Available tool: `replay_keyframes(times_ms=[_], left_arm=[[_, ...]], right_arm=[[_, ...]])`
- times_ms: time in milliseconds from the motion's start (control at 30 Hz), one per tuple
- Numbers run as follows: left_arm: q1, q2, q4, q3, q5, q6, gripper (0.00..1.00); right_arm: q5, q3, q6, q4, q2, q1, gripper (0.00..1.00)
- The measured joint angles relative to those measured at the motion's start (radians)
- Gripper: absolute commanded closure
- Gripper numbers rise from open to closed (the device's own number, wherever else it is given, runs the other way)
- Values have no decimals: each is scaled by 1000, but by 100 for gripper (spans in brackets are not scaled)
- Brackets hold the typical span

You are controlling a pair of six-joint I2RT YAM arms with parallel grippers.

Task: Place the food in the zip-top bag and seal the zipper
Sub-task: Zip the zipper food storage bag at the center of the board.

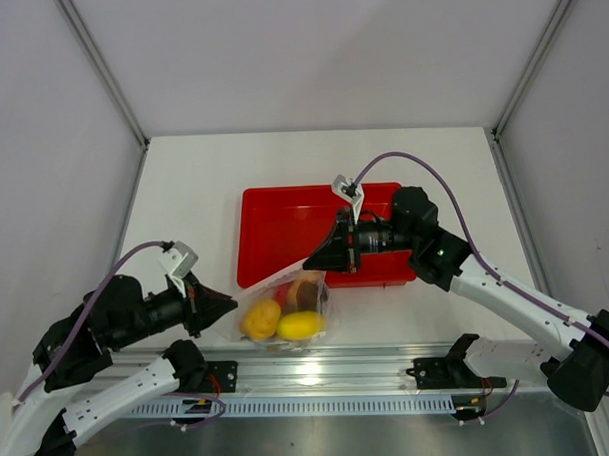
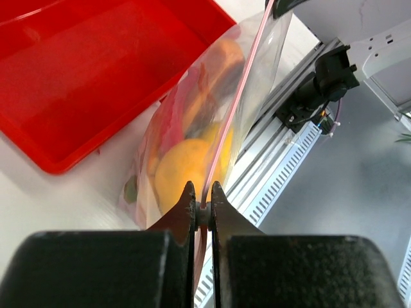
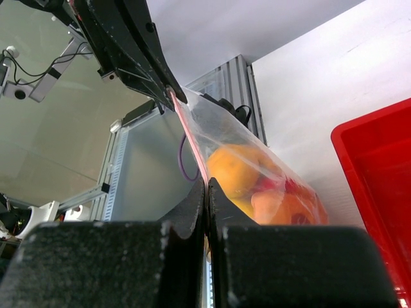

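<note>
Bag (image 1: pixel 287 307), with food (image 1: pixel 300 325) inside, is located at the near edge of the surface (image 1: pixel 203 182), just in front of the red tray (image 1: pixel 284 214). Zipper (image 2: pixel 234 102) is stretched straight between the two end effectors, long axis running left to right. Left end effector (image 2: pixel 199 189) is closed on the zipper's left end; right end effector (image 3: pixel 205 186) is closed on its right end. A pinch run along that axis is judged next.

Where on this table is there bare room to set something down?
Bare: table behind the red tray, the strip left of it, the tray's floor. Crowded: near edge, where left tool and right tool pinch the zip-top bag.
</note>
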Motion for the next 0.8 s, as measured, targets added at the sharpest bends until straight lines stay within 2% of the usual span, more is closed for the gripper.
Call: replay_keyframes(times_ms=[800], left_arm=[[0,-139,-202,54,-50,-98,99]], right_arm=[[5,-1,11,3,-1,0,100]])
